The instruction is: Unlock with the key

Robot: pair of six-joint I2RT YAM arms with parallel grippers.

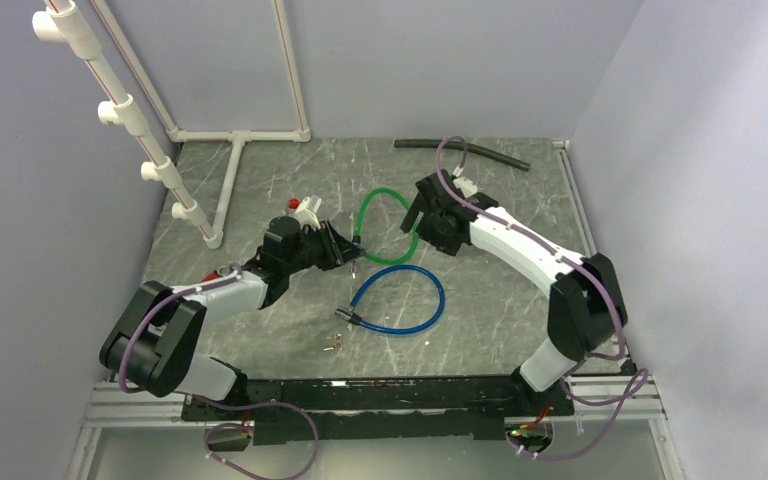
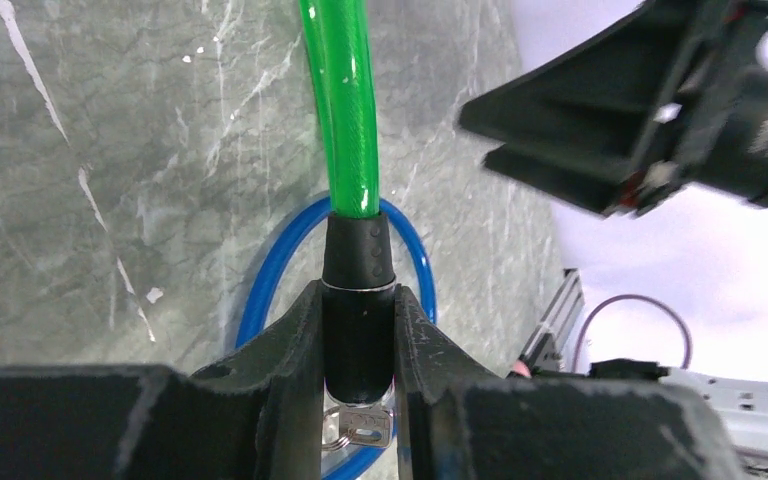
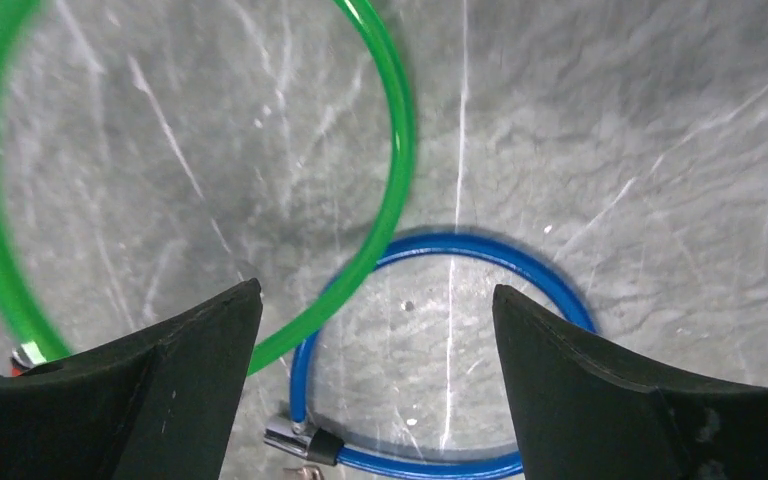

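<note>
My left gripper is shut on the black lock barrel of a green cable lock; the green cable runs straight out from it. A silver key on a ring shows right at the barrel's near end; I cannot tell if it is inserted. My right gripper is open and empty, hovering over the green loop. A blue cable lock lies on the table, its lock end at the front left. Loose keys lie just in front of it.
A black hose lies at the back right. A white pipe frame stands at the back left. A small red and white object sits behind my left gripper. Purple walls close in both sides.
</note>
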